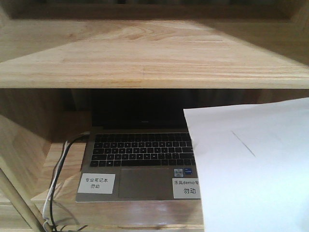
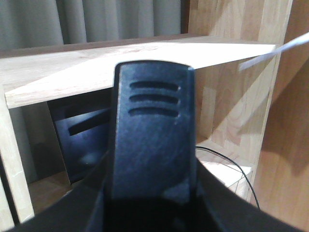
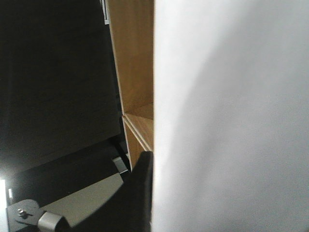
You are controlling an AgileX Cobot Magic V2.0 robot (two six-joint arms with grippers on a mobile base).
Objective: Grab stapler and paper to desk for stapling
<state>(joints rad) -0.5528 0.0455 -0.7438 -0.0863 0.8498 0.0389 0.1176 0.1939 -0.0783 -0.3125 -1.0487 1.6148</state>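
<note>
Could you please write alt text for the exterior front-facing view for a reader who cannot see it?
A plain white rectangular sheet of paper fills the lower right, hiding the right side of an open grey laptop on a light wooden shelf. Another wooden shelf board spans the top; black and white cables trail at left.

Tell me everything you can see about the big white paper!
The paper is a big plain white sheet, smooth, with one faint slanted pencil-like line. It hangs tilted in the air, hiding the right side of the laptop behind it. The right wrist view shows it filling the right half, and the right gripper seems to pinch its edge.
</note>
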